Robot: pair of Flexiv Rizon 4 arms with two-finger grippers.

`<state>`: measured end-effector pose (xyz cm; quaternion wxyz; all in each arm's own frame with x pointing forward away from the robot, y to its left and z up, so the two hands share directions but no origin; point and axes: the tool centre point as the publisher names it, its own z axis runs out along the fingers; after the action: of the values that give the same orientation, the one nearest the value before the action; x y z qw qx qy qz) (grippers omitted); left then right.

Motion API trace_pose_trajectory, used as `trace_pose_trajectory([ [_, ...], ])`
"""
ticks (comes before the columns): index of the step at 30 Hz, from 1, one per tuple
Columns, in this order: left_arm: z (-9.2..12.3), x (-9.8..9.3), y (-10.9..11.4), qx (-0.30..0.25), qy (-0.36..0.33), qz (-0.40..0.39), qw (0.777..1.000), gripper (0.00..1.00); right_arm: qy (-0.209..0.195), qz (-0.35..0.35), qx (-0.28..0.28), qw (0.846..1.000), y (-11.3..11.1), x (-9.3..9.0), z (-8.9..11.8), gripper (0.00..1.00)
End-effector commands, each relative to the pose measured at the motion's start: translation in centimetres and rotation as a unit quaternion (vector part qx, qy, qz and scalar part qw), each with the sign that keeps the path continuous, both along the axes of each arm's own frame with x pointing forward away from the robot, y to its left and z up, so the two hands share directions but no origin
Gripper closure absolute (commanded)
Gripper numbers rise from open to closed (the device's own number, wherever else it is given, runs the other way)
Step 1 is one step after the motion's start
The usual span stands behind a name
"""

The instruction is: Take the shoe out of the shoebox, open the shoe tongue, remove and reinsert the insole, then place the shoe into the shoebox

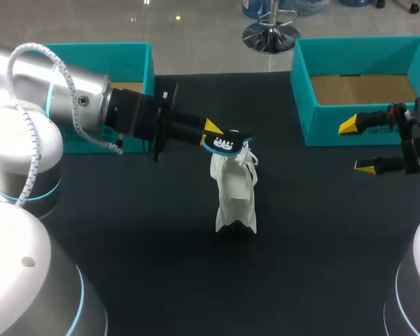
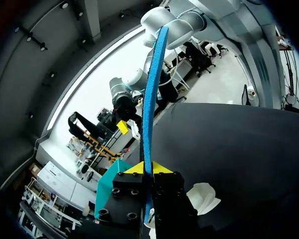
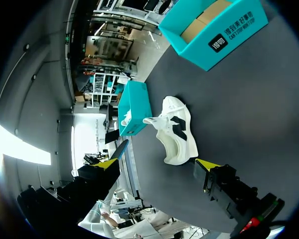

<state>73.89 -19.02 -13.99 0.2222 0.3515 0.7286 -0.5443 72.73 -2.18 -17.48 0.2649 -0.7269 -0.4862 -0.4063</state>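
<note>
So the white shoe (image 1: 234, 192) is out on the dark bench (image 1: 322, 245), pretty much in the middle, well apart from the teal shoebox (image 1: 322, 126) at the far right corner, which has nothing in it but its brown cardboard bottom. The left hand (image 1: 211, 131) comes in from the left side and is pinching the insole (image 1: 226, 143), blue on the edge and dark with a white pattern on the face. It holds it right over the end of the shoe that's farther from the camera. Can't tell from the head view whether the insole touches the shoe or not. In the left wrist view the insole (image 2: 150, 99) sits edge-on between the yellow tips and sticks way out ahead of them, with the shoe (image 2: 203, 196) just beside the hand. The right hand (image 1: 357, 145) is near the shoebox's front wall with its fingers spread wide and nothing between them. There's also a second teal box (image 1: 136, 52) at the far left, behind the left arm.
</note>
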Motion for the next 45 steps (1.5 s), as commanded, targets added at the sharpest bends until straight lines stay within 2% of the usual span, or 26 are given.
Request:
trace_pose_trajectory([
  [1, 0.0, 0.0, 0.0, 0.001, 0.0, 0.0, 1.0, 1.0, 0.001, -0.002, -0.002, 1.0, 0.1, -0.2, 0.0, 0.0],
  [8, 0.0, 0.0, 0.0, 0.001, 0.0, 0.0, 1.0, 1.0, 0.001, -0.002, -0.002, 1.0, 0.1, -0.2, 0.0, 0.0],
  [9, -0.2, -0.7, -0.1, -0.012, 0.018, -0.008, 1.0, 1.0, 0.001, -0.002, -0.002, 1.0, 0.1, -0.2, 0.0, 0.0],
  [14, -2.1, -2.9, -0.6, -0.02, 0.038, -0.049, 0.998, 1.0, 0.001, -0.002, -0.002, 1.0, 0.1, -0.2, 0.0, 0.0],
  [24, -5.3, -4.6, -1.1, -0.023, 0.067, -0.085, 0.994, 1.0, 0.001, -0.002, -0.002, 1.0, 0.1, -0.2, 0.0, 0.0],
  [39, -5.3, -4.6, -1.1, -0.023, 0.067, -0.085, 0.994, 1.0, 0.001, -0.002, -0.002, 1.0, 0.1, -0.2, 0.0, 0.0],
  [41, -6.1, -4.6, -1.2, -0.047, 0.067, -0.089, 0.993, 1.0, 0.001, -0.002, -0.002, 1.0, 0.1, -0.2, 0.0, 0.0],
  [45, -7.7, -4.1, -1.5, -0.045, 0.064, -0.076, 0.994, 1.0, 0.001, -0.002, -0.002, 1.0, 0.1, -0.2, 0.0, 0.0],
])
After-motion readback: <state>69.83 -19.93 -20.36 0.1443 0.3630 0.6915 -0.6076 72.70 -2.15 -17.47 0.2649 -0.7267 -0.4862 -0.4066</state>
